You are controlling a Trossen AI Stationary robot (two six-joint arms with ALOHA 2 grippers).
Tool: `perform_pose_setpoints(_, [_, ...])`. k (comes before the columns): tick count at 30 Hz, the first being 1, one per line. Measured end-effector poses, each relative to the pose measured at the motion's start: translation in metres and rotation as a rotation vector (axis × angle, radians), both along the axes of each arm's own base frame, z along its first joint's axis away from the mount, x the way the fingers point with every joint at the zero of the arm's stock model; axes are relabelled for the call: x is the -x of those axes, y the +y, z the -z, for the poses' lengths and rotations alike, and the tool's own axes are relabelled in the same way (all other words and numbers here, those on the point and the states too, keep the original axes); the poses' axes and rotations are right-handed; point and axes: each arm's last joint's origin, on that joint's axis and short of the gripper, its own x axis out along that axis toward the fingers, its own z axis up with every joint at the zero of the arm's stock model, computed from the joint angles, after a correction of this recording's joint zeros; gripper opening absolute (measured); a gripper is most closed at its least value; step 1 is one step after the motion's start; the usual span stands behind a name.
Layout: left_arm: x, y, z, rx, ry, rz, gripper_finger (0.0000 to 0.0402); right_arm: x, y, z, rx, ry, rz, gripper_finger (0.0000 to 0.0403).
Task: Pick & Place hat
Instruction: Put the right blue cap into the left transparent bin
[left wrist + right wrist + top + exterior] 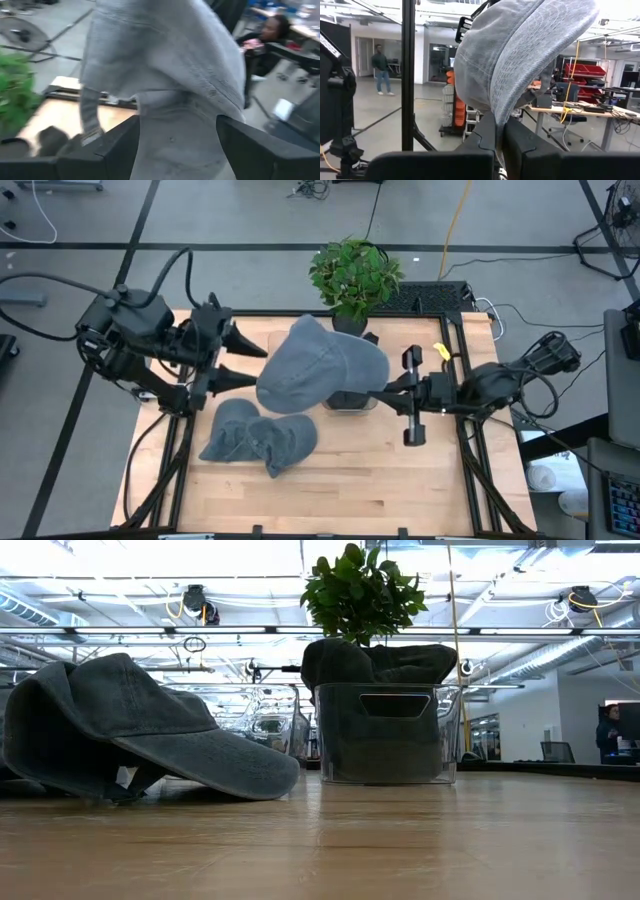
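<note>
A grey cap [318, 363] is up in the air over a clear bin [352, 401] at the table's middle. My right gripper [386, 388] comes from the table's right side and is shut on it. My left gripper [262, 365] is open at the cap's left end. In the left wrist view its fingers [117, 150] stand on either side of the cap [170, 85]; whether they touch it cannot be told. Two more grey caps [258, 438] lie on the table near the front left, and one [150, 730] rests on its brim in the low view. My right gripper pinches the cap's stitched brim at its edge [496, 112] between its two fingers, coming level from the table's right side. The cap is lifted clear of the table, and its crown [300, 370] reaches out toward the left arm.
The clear bin [386, 735] holds dark caps. A potted plant [352, 273] stands just behind it at the far edge. Black frame rails run along the table's sides. Bare wood lies along the near edge and near right. People are in the room beyond.
</note>
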Motion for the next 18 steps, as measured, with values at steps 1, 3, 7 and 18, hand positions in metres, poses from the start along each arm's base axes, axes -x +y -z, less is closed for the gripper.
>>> perform_pose_setpoints(1, [0.0, -0.001, 0.0, 0.006, -0.001, 0.02, 0.0269, 0.002, 0.0, -0.001, -0.002, -0.004, -0.004, 0.0])
perform_pose_setpoints(3, [0.003, -0.002, -0.002, 0.023, -0.009, 0.076, 0.0269, 0.006, 0.001, -0.003, -0.003, -0.013, -0.012, 0.0])
perform_pose_setpoints(7, [0.006, -0.004, -0.006, 0.057, -0.04, 0.161, 0.0269, 0.008, 0.001, -0.004, -0.003, -0.018, -0.02, 0.0])
perform_pose_setpoints(18, [-0.01, -0.004, -0.003, 0.058, -0.042, 0.08, 0.0269, 0.005, 0.002, -0.003, -0.022, -0.011, -0.025, 0.0])
